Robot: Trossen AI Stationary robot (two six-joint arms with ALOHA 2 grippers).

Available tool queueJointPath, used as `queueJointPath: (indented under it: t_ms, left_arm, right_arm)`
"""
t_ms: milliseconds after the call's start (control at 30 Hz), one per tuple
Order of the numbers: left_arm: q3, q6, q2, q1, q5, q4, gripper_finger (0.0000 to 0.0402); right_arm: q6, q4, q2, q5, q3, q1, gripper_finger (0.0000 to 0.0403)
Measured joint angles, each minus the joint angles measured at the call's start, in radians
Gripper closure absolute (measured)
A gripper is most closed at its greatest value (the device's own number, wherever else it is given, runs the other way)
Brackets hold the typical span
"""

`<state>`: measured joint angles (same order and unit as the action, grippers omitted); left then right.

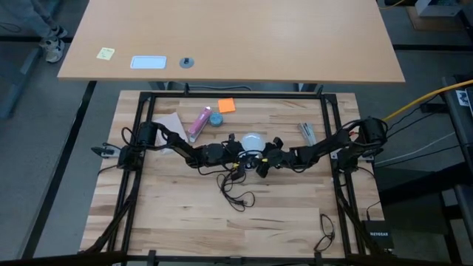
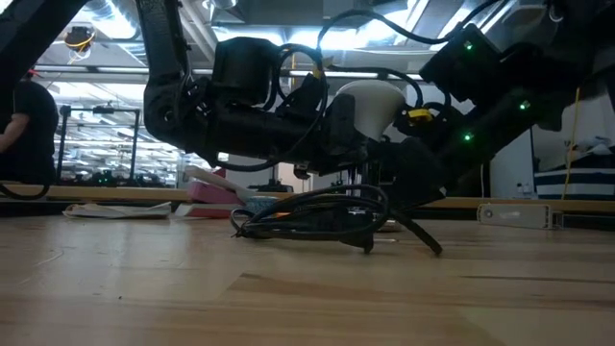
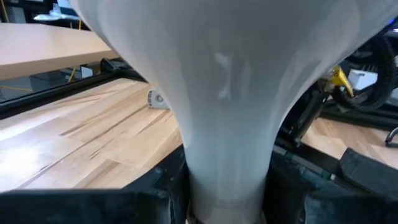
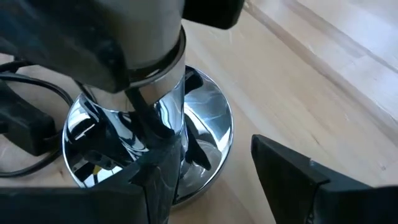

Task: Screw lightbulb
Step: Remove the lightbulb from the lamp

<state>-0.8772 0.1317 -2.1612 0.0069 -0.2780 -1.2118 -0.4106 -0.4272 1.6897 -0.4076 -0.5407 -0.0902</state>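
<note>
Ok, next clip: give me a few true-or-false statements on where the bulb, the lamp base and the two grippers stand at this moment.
1. The left gripper is closed on the narrow neck of the lightbulb. True.
2. The lightbulb lies loose on the table beside the pink object. False: it is held up at the middle of the table, between the two arms.
3. The right gripper has its fingers around the stem of the chrome lamp base. False: the fingers are beside the stem, not around it, and they stand apart.
4. The lamp base has been tipped onto its side. False: it stands upright on the wooden table.
5. The orange note is stuck on the lightbulb. False: it lies on the table, farther back.
</note>
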Motion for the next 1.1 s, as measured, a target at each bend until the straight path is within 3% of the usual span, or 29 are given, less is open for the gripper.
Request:
queueJointPath:
  t_ms: [267, 667, 1100]
  left_arm:
    - [0.0, 0.001, 0.0, 0.0, 0.0, 0.0, 0.0263]
    - [-0.003, -0.017, 0.0, -0.001, -0.019, 0.01, 0.0263]
    - [-0.004, -0.017, 0.004, -0.005, -0.017, 0.083, 0.0262]
  right_arm:
    - [-0.004, 0.028, -0.003, 0.02, -0.003, 0.0, 0.0205]
    - [0.001, 0.033, -0.003, 0.015, -0.006, -0.002, 0.0316]
    - [0.235, 0.032, -0.001, -0.002, -0.023, -0.002, 0.0329]
